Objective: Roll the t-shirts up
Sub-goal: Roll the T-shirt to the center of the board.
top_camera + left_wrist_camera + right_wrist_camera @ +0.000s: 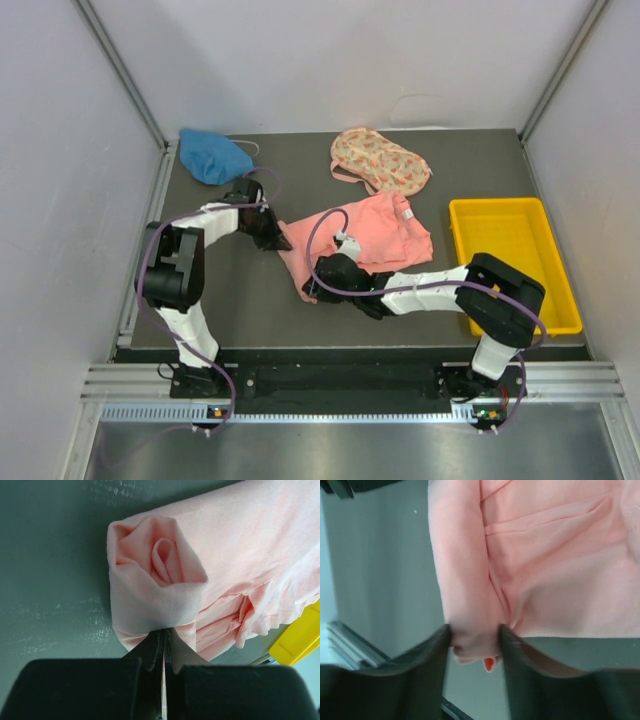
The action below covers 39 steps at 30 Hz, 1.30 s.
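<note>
Nearest, the right tool (475,635) pinches the near end of the rolled edge of the salmon-pink t-shirt (375,235), which lies mid-bench (240,295). At the roll's 11 o'clock end, the left tool (164,630) is pressed together on a fold of cloth. Farther off are a yellow tray (510,250) at 3 o'clock, the blue t-shirt (213,155) at 11 and the floral t-shirt (380,160) at 1.
</note>
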{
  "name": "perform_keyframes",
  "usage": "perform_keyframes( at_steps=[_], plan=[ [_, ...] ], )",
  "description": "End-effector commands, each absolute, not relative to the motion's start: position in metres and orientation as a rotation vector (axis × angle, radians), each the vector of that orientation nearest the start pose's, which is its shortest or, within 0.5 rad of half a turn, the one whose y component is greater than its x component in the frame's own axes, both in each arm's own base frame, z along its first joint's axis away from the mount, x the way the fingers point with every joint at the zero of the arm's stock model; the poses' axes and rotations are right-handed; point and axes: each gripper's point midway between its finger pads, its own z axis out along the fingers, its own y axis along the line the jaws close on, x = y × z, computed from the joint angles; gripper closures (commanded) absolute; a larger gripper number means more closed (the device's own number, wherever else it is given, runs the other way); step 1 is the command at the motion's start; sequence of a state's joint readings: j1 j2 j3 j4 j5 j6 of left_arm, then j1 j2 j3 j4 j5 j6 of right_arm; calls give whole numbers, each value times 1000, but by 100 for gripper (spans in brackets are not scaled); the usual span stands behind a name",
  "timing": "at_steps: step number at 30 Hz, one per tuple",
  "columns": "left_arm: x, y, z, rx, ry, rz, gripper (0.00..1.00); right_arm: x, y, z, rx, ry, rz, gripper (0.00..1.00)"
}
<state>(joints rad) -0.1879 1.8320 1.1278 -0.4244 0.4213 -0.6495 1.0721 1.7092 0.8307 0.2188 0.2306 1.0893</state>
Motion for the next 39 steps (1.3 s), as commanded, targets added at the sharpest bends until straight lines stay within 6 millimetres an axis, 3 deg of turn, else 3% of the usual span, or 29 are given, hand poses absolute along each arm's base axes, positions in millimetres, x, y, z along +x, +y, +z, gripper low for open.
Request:
perform_keyframes(
  at_steps=[1, 4, 6, 8, 12, 14, 17, 18, 19, 21, 23, 24, 26, 27, 29, 30, 39],
  plan=[
    [363, -154, 28, -496, 2772, -687, 100, 213, 384, 67, 40, 2367, 750, 67],
    [363, -154, 25, -493, 2783, -679, 100, 208, 376, 52, 45, 2412, 708, 90],
    [363, -154, 24, -491, 2786, -672, 100, 204, 371, 43, 49, 2429, 693, 99],
    [364, -155, 25, -488, 2785, -673, 100, 200, 371, 36, 47, 2453, 704, 99],
    [364, -156, 25, -474, 2789, -672, 100, 193, 373, 28, 13, 2462, 736, 83],
    [364, -156, 25, -471, 2791, -666, 100, 193, 370, 31, -8, 2445, 704, 80],
    [364, -156, 27, -466, 2795, -657, 100, 199, 361, 48, -80, 2391, 576, 74],
    [364, -156, 28, -459, 2795, -656, 100, 204, 367, 67, -94, 2346, 570, 72],
    [363, -157, 28, -453, 2801, -652, 100, 208, 356, 70, -149, 2318, 463, 70],
    [363, -156, 30, -446, 2801, -646, 100, 209, 361, 93, -227, 2252, 408, 68],
    [363, -156, 32, -434, 2803, -640, 100, 215, 355, 107, -262, 2198, 302, 67],
    [363, -155, 32, -434, 2804, -632, 100, 217, 359, 123, -292, 2147, 271, 66],
    [363, -155, 32, -425, 2809, -627, 100, 218, 361, 132, -346, 2112, 210, 66],
    [363, -155, 32, -422, 2807, -627, 100, 220, 367, 149, -376, 2056, 178, 65],
    [363, -155, 32, -419, 2812, -627, 100, 220, 374, 150, -438, 2024, 115, 65],
    [362, -155, 32, -418, 2815, -628, 100, 222, 383, 160, -480, 1993, 105, 64],
    [364, -154, 35, -407, 2821, -620, 100, 235, 430, 126, -753, 1904, -22, 61]
  ],
)
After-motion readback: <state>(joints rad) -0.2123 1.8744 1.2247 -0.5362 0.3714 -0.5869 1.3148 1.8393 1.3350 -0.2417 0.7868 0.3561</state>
